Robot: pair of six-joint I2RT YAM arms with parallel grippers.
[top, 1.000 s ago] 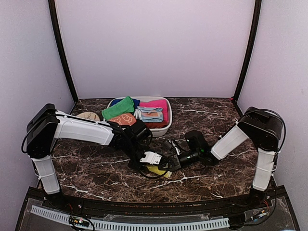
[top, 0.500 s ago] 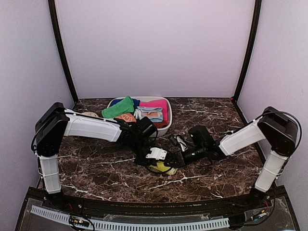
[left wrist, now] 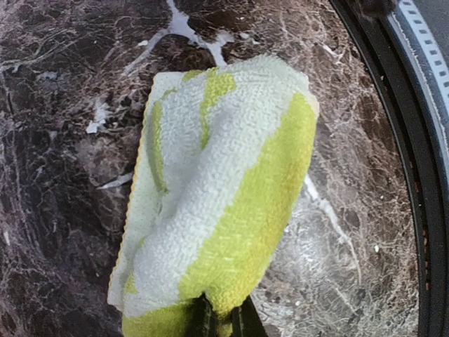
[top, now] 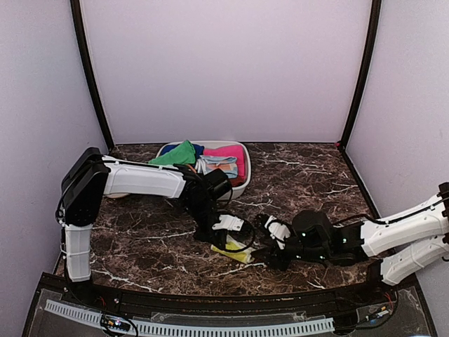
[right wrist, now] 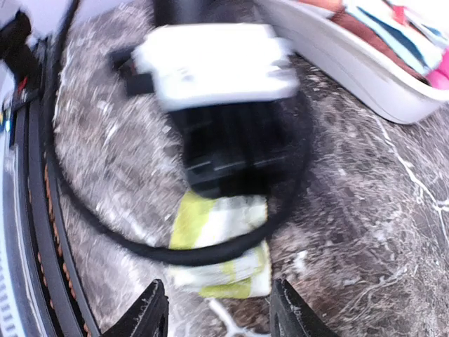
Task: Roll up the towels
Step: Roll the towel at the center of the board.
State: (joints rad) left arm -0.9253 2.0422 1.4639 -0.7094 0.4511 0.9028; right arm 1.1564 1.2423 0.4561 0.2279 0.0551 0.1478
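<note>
Reaching in from the left with the left arm, stretching low across the dark marble table. Finding the plain green towel heaped at the left end of the white basin, which is standing at the back of the table. Sharing that basin with a pink cloth and a pale blue folded cloth.

Pinching the cream-white towel with yellow-green shapes in the left hand, fingers pressed together on the near end of the bundle. Resting that towel on the table as a loose, thick roll, in front of the basin and well apart from it, near the front edge of the table.

Holding the right hand low over the table just to the right of the roll, fingers spread and gripping nothing. Pointing it toward the towel and the left wrist's white housing, with the right wrist view blurring too much for finer detail.
</note>
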